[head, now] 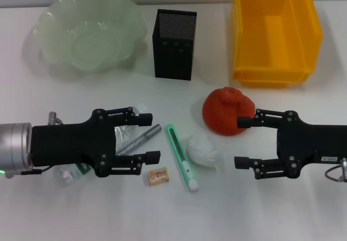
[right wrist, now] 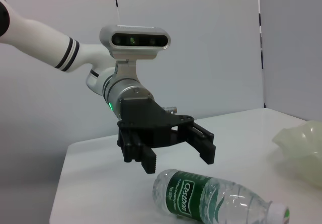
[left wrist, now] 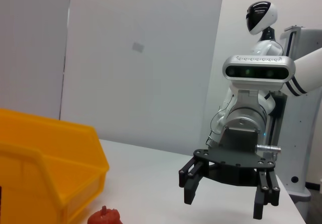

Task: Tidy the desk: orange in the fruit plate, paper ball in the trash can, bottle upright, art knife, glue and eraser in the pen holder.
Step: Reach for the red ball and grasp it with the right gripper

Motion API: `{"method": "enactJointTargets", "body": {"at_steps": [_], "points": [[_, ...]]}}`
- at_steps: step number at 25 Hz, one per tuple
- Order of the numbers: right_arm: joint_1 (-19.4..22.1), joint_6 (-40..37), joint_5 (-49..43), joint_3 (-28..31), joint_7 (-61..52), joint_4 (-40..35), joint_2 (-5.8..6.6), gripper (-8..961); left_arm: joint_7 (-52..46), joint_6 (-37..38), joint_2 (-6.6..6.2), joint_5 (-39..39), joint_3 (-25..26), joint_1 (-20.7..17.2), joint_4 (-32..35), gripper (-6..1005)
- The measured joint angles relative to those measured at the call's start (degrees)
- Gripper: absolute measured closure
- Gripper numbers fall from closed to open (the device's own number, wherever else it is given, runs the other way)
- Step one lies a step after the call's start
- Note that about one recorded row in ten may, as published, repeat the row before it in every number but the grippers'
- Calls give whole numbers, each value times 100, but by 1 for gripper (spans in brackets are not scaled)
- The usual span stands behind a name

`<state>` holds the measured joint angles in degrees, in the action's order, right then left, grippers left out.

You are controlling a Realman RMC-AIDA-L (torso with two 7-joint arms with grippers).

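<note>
Bottle lying flat beneath left gripper, cap apparently pointing far-right; jaws spread. Right gripper spread, near orange.

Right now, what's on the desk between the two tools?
In the head view, between the left tool and right tool lie the green-and-white knife, the paper ball and a small eraser.

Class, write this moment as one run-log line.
left claw: open, over lying bottle | right claw: open, beside orange | pen holder: nothing seen inside
</note>
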<state>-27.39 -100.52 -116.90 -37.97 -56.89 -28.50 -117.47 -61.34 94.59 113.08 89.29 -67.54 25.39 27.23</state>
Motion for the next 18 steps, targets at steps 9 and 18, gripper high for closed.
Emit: {"method": "enactJointTargets", "body": {"at_steps": [9,18], "points": [[31,-1,10,0,3,12,-10,131,30,220,-88,1,125,-139,37,229],[32,-2,11,11,3,2,-13,133,40,253,-94,0,127,-149,37,230]]}}
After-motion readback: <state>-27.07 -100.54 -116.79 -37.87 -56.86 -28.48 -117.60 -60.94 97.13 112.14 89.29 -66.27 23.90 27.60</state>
